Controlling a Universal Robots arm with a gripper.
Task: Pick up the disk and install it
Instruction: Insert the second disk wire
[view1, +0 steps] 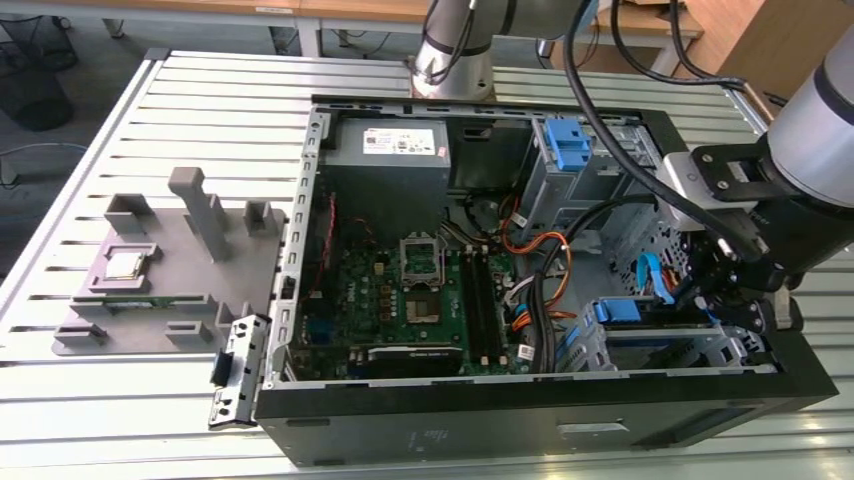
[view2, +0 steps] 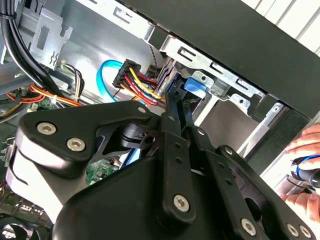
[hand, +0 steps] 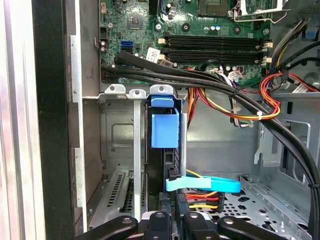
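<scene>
The disk (hand: 170, 160) stands on edge in a slot of the metal drive cage (hand: 137, 150) at the case's front corner, its blue carrier tab (hand: 164, 125) at the far end. A blue data cable (hand: 205, 183) and coloured power wires run to its near end. My gripper (hand: 176, 220) reaches down into the case with its black fingers (hand: 159, 220) nearly shut at the disk's near end. In the second wrist view the fingertips (view2: 175, 102) end just short of the blue tab (view2: 195, 86). In the exterior view the gripper (view1: 727, 300) hangs over the blue-framed disk (view1: 627, 312).
The open computer case (view1: 534, 420) lies on a slatted table. A lone blue bracket (view1: 567, 145) stands at the back. Thick black cables (hand: 200, 77) cross above the cage. A grey fixture holding a small silver chip (view1: 124, 265) sits on the exterior view's left. A person's hand (view2: 305, 145) is beside the case.
</scene>
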